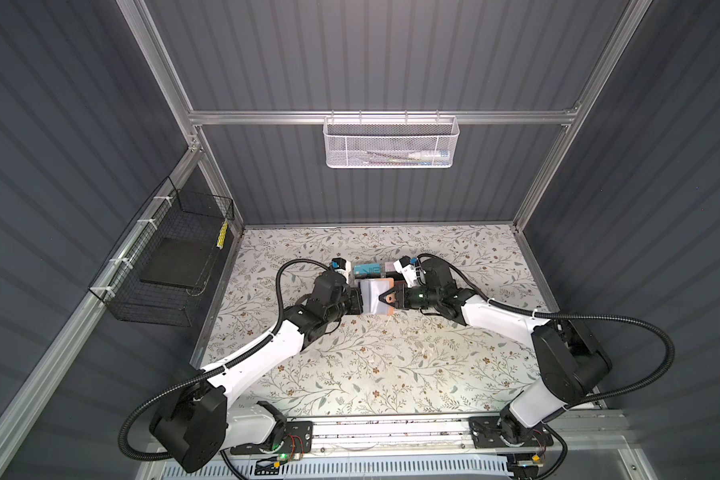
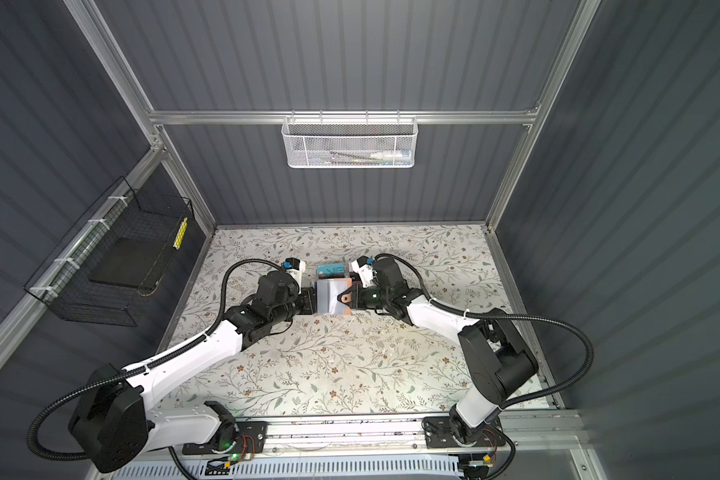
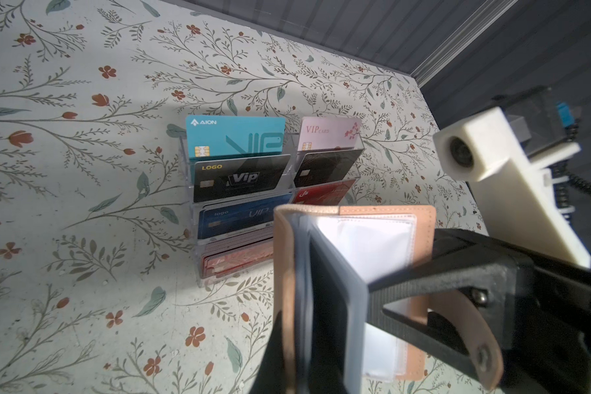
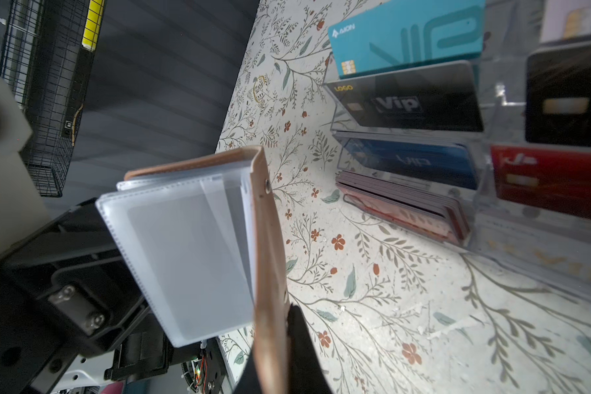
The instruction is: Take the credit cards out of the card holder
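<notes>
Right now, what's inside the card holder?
Frosted pocket pages fan open in the card holder; the facing ones look empty. One page shows a dark shape, maybe a card. Pages behind are covered.

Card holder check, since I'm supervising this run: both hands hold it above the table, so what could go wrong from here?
1. The left hand and right hand are both shut on the card holder, so neither is free to pull anything out; releasing one side could let it flop or drop.
2. The clear rack stands close behind it; a swing might knock it over.
</notes>
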Motion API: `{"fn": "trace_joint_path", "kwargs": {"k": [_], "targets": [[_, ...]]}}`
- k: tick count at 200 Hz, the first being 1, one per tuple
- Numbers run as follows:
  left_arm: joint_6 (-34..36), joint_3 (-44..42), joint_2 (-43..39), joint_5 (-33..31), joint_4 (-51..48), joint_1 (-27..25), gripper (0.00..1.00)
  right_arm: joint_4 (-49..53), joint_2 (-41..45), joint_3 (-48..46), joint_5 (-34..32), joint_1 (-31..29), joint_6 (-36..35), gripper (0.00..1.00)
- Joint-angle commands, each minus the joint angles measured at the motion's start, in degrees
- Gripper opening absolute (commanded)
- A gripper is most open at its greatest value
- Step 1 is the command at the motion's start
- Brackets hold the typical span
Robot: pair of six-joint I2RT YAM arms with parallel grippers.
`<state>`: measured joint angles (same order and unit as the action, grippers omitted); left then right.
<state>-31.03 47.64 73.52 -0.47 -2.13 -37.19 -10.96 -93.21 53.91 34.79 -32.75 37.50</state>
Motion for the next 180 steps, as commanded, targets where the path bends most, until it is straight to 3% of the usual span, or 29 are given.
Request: {"fn": "trace_joint_path", "kwargs": {"k": [1, 106, 165, 180], "targets": [[0.82, 1.23, -1.61, 1.17, 1.09, -0.34, 0.0, -1.12, -1.55, 0.22, 0.09, 0.79, 1.08, 0.0], [0.67, 0.63, -2.72, 1.3, 1.49, -0.34, 0.0, -1.06, -4.17, 0.85, 1.15, 1.68, 1.74, 0.0], [0.73, 0.61, -2.81, 0.84, 1.25, -0.34, 0.0, -4.7, -2.74, -1.18, 3.39, 3.59, 4.34, 0.29], [0.73, 0.53, -2.94, 0.74, 1.25, -0.25, 0.0, -7.37, -1.87, -2.52, 4.68, 4.47, 5.89, 0.32]]}}
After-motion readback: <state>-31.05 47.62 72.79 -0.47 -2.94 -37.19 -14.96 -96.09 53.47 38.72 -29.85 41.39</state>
